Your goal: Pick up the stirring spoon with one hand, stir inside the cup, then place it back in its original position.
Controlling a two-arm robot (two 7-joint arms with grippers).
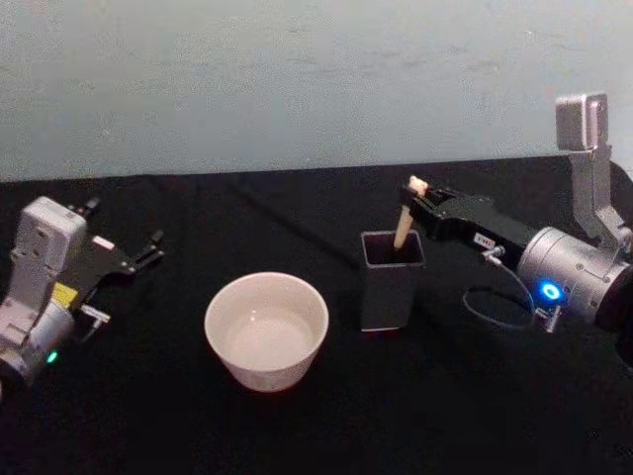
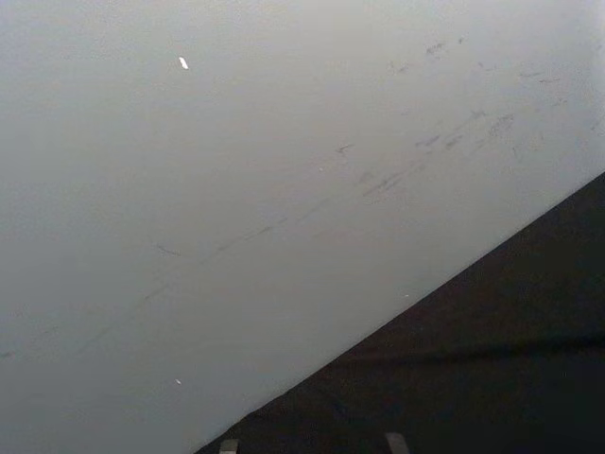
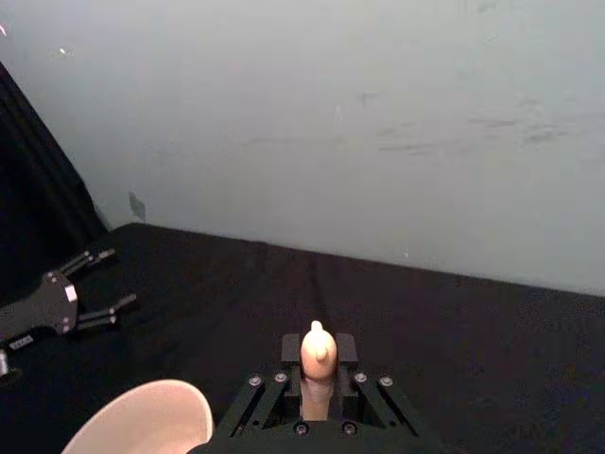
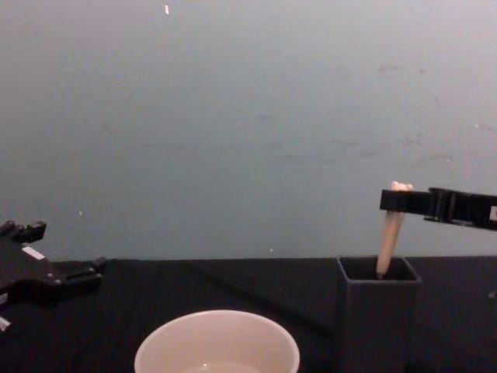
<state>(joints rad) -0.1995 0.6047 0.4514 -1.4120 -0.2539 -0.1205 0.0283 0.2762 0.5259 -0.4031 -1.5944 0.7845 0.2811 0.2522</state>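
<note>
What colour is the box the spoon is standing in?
Dark grey. The box shows best in the head view, holding the spoon beside the cream cup.

Dim, soft, slightly blurry pictures; black table (image 1: 297,435) swallowing shadows, pale wall (image 1: 297,79) evenly lit

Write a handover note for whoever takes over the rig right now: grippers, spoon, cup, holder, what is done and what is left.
Right gripper: shut on the spoon handle near its top; the spoon's lower end sits inside the holder.
Left gripper: open, idle at the table's left.
Cup: on the table to the holder's left, nothing in it.
Cannot tell whether stirring is already done. Check that before either lifting the spoon to the cup or releasing it.
</note>
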